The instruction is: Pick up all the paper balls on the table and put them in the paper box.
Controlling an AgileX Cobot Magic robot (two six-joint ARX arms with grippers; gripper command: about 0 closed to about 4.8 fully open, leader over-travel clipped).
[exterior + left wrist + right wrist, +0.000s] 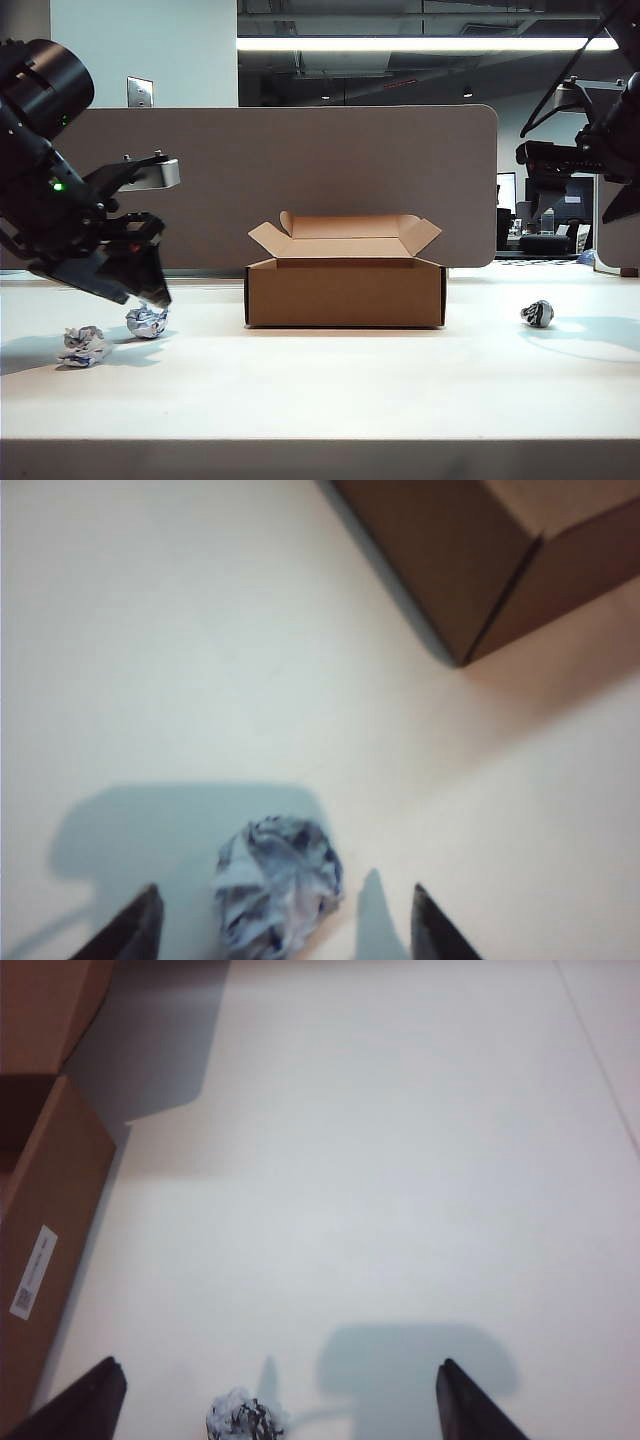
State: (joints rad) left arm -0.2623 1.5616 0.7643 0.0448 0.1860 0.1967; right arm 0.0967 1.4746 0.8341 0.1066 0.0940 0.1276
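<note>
One paper ball (278,882) lies on the bench (200,630) between the spread fingers of the left gripper (285,930), left of the box (345,280). A second ball (84,346) sits nearby. The third (243,1418) lies below the wide-open fingers of the right gripper (275,1405).

The worktop (330,390) is plain white with a grey front edge. The paper box (345,290) is brown cardboard with dark corner edges and a small white label (32,1272) on one side. Between the black left claw's (280,930) tips sits a white paper ball (278,880) mottled blue. Just before the black right claw (275,1400), another ball (240,1418) is white with dark print.
</note>
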